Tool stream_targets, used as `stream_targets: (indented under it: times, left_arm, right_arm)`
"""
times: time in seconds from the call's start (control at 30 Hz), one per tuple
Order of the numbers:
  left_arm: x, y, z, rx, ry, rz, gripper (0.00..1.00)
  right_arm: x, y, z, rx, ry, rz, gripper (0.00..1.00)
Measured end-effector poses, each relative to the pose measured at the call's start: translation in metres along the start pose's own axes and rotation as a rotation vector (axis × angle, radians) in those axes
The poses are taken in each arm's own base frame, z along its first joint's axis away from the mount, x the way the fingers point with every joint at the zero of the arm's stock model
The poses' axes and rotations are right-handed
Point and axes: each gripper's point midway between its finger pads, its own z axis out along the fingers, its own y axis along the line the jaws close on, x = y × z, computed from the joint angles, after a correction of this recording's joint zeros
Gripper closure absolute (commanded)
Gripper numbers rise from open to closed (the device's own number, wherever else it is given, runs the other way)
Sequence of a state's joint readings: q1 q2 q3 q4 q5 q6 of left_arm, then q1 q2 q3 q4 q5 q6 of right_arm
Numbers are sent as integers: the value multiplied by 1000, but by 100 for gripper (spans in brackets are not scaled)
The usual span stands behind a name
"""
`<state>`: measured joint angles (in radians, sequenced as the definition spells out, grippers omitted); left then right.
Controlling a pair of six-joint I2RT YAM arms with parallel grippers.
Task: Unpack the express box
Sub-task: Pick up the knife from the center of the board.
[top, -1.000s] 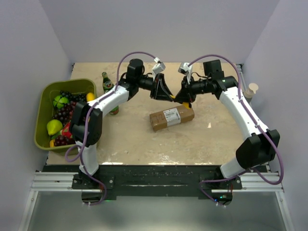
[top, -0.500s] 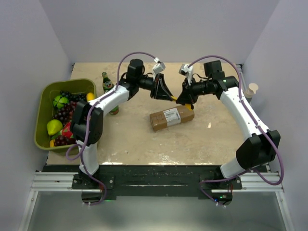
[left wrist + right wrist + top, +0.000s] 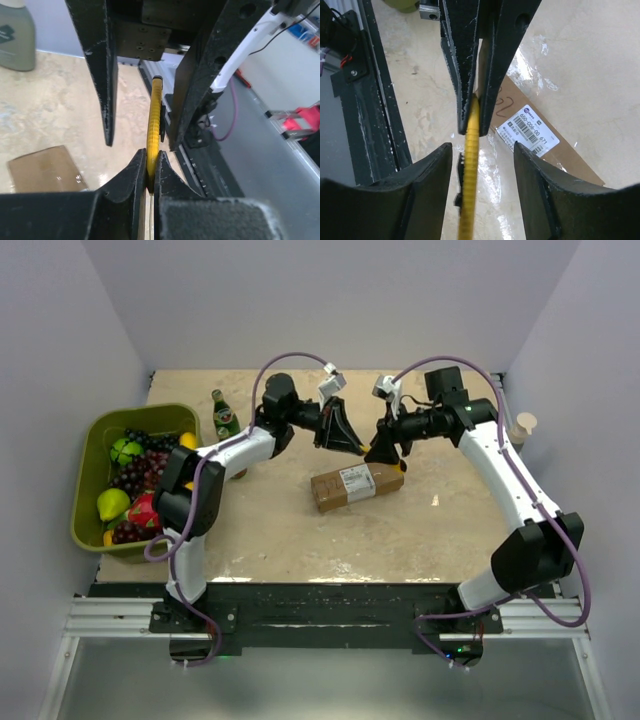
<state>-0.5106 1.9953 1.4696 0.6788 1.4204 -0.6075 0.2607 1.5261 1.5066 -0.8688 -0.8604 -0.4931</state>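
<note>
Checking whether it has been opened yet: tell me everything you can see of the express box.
The express box is an elongated brown cardboard carton with a white barcode label on its top face. No flap is visibly open. It lies flat and slanted on the table, near the middle, and nothing touches it.

Looks down between the right gripper (image 3: 482, 150), dark fingers (image 3: 420, 195) spread wide either side of a slim yellow utility knife (image 3: 469, 170), clear of both. Above, left gripper (image 3: 475, 125) pinched shut on the knife's upper end. Beneath, express box (image 3: 560, 155), white barcode label (image 3: 532, 131) face-up, on beige mottled tabletop (image 3: 590, 60). Black rail (image 3: 380, 115) at left.
</note>
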Motion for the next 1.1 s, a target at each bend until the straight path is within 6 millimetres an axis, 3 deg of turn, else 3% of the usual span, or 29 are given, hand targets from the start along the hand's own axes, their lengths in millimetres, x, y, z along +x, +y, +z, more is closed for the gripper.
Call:
stream_targets:
  times: [0.3,0.53,0.7,0.77,0.8,0.83,0.97,1.1]
  left_arm:
    - [-7,-12,-7,17,-27,-2,100]
    - [-9,-9,-11,-5,-49,-29,100]
    - [-10,-9,-11,-10,-55,-34,97]
    - [-10,-8,-11,-13,-57,-31,71]
    - [-11,-6,-11,-18,-61,-25,12]
    - [-11,-5,-11,-24,-64,-21,1]
    - [-3,12,-17,-82,-65,-47,0]
    - [-8,74,-54,-373,-52,-8,0]
  right_arm:
    - [-11,9,1,-51,-57,-5,54]
    - [-11,10,1,-55,-62,-6,67]
    - [-12,13,0,-55,-68,-5,83]
    - [-13,11,0,-46,-69,11,100]
    - [-13,10,0,-39,-68,22,100]
    - [-13,8,-1,-33,-70,20,100]
    - [-8,-11,-15,34,-71,62,100]
    - [12,-51,-54,194,-67,173,100]
